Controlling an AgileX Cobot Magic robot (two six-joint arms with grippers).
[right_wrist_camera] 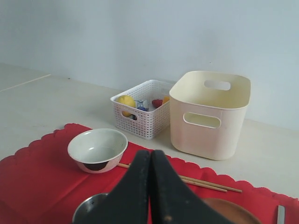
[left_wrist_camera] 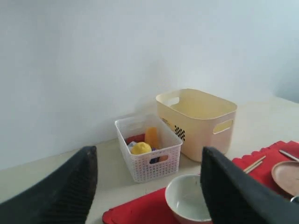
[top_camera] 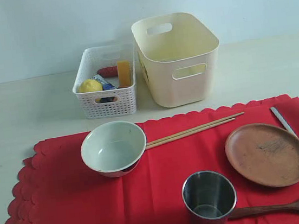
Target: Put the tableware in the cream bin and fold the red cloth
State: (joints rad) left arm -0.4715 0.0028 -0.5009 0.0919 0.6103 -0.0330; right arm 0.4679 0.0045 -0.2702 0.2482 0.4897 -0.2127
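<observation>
Spread flat over the pale table, close to the camera: large bright red fabric cloth with scalloped edges, unfolded. On it, all six pieces of tableware. At left, pale green-white round bowl, upright and empty. With one end at its right side, pair of wooden chopsticks, side by side, pointing right and slightly away. At right, brown round plate, bare. Just beside the plate on its right, long silver knife, lying along the cloth's right edge. In front of the plate, steel cup, upright. Beside the cup, dark wooden spoon, handle toward the cup's base, bowl end toward the right.

Behind the cloth, off the fabric: tall smooth cream-coloured plastic bin with rounded corners and oval handle cutouts, upright, interior bare. Just left of it, lower white perforated basket, holding a yellow lemon, an orange block, a red sausage-like piece and a blue-and-white packet.

Left gripper: seen only from its wrist camera, dark fingers wide apart, nothing between them, raised over the cloth's left part, facing the basket. Right gripper: seen only from its wrist camera, fingers pressed together, holding nothing, above the near part of the cloth, cup and plate showing either side of the fingers.
</observation>
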